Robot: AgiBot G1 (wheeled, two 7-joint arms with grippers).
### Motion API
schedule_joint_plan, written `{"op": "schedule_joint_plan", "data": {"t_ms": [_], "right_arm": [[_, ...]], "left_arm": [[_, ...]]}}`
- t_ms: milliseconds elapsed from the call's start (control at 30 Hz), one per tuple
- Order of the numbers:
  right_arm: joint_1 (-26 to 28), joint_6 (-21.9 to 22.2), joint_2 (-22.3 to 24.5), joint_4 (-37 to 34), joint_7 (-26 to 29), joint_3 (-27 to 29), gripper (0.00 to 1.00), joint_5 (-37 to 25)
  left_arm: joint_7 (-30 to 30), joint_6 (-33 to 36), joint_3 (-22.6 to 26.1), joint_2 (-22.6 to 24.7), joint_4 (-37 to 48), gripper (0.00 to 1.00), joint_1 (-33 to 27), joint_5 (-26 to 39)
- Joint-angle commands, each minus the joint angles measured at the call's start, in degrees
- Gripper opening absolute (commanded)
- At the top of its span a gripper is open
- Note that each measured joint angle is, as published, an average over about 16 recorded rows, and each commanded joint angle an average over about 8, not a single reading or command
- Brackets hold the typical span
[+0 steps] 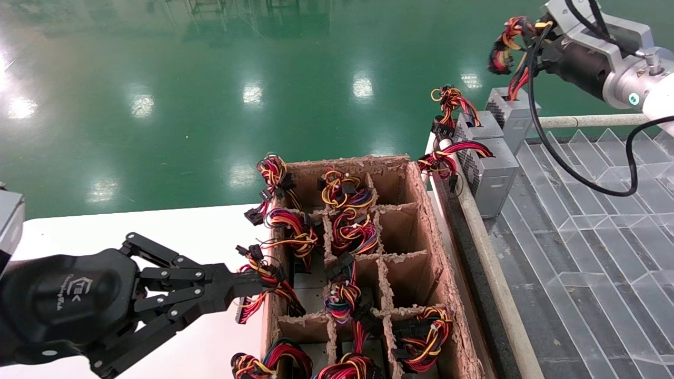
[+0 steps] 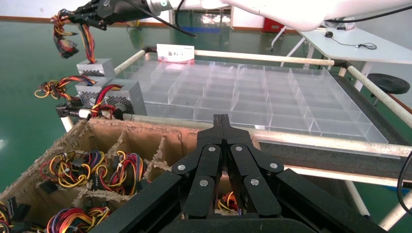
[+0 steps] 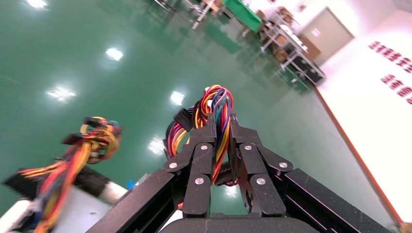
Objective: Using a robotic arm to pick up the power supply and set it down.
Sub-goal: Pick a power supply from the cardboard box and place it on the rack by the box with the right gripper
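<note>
One power supply [image 1: 513, 113] (wires pinched) under right gripper [image 3: 222, 127].

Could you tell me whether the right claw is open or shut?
Shut: the right claw pinches the power supply's wires between its fingers.

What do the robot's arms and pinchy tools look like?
Both tools are black, built from jointed links with silver rivets. The left tool carries a white logo. The right tool sits on a silver-grey wrist block with a thin black cable and a white arm.
</note>
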Motion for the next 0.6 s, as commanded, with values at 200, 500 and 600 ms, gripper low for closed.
{"op": "schedule_joint_plan", "data": {"t_ms": [200, 500, 600], "right_arm": [[0.97, 1.83, -1.47, -3.90, -1.07, 0.05, 0.00, -0.01], [0.57, 0.16, -2.40, -5.49, -3.63, 0.48, 0.00, 3.09], [0.33, -0.67, -2.48, -5.71, -4.69, 0.64, 0.03, 4.16]], "left_arm": [[0.00, 0.00, 0.00, 0.00, 0.00, 0.00, 0.00, 0.00], [0.00, 0.00, 0.00, 0.00, 0.00, 0.00, 0.00, 0.00], [0.00, 0.00, 0.00, 0.00, 0.00, 0.00, 0.00, 0.00]]}}
